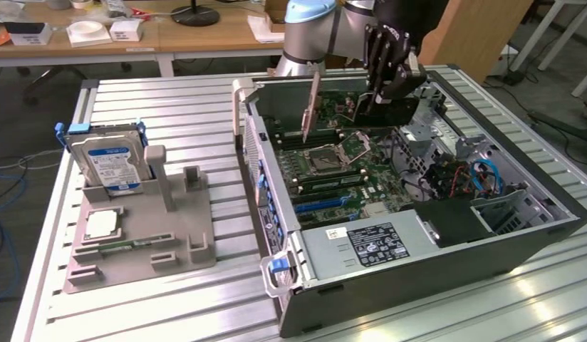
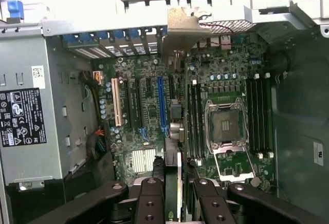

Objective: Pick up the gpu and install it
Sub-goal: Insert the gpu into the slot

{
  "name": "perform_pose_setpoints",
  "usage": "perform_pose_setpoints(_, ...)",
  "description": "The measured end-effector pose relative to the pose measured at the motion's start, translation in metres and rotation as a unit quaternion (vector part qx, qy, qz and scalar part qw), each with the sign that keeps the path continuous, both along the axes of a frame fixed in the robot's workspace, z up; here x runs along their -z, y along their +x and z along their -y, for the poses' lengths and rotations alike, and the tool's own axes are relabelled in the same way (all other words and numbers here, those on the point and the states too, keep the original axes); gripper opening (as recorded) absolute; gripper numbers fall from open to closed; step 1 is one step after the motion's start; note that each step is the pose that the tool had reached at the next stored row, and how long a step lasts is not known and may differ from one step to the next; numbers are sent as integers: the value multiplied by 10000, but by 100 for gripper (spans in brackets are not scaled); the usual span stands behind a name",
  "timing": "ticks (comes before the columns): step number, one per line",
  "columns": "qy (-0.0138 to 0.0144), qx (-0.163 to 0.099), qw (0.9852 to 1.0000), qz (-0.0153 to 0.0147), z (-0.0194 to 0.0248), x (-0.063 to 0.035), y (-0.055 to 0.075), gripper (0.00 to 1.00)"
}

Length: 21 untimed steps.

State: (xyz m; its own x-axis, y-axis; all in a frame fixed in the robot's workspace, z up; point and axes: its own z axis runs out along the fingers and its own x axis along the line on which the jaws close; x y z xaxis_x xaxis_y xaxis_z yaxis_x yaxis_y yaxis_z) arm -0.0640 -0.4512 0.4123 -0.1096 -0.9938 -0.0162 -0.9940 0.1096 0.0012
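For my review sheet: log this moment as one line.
stage: install | gripper: shut on gpu | gpu: upright, edge-on above motherboard inside open case | hard drive: in holder

ribbed aluminium bench [image 1: 179, 100] up front, wooden desk [image 1: 208, 35] behind it with boxes and clutter, grey floor [image 1: 18, 121], blue cables [image 1: 3, 206] trailing down the exterior view's left

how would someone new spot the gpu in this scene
Find the open computer case on the slatted table. Above its motherboard, the gripper shuts on the gpu, a thin dark card held on edge. Unlike the silver hard drive in the grey holder, it is thin and bare.
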Motion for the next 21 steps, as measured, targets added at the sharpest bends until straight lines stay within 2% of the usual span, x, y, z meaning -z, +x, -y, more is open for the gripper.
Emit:
perform_pose_setpoints(11, -7, -5, 10000, -1, 2, 6, -1, 27)
perform_pose_setpoints(14, -6, -75, 10000, -2, 2, 17, -1, 27)
perform_pose_setpoints(18, 24, -166, 9999, -1, 2, 36, -2, 27)
perform_pose_setpoints(21, 25, -306, 9995, -5, 2, 45, -2, 27)
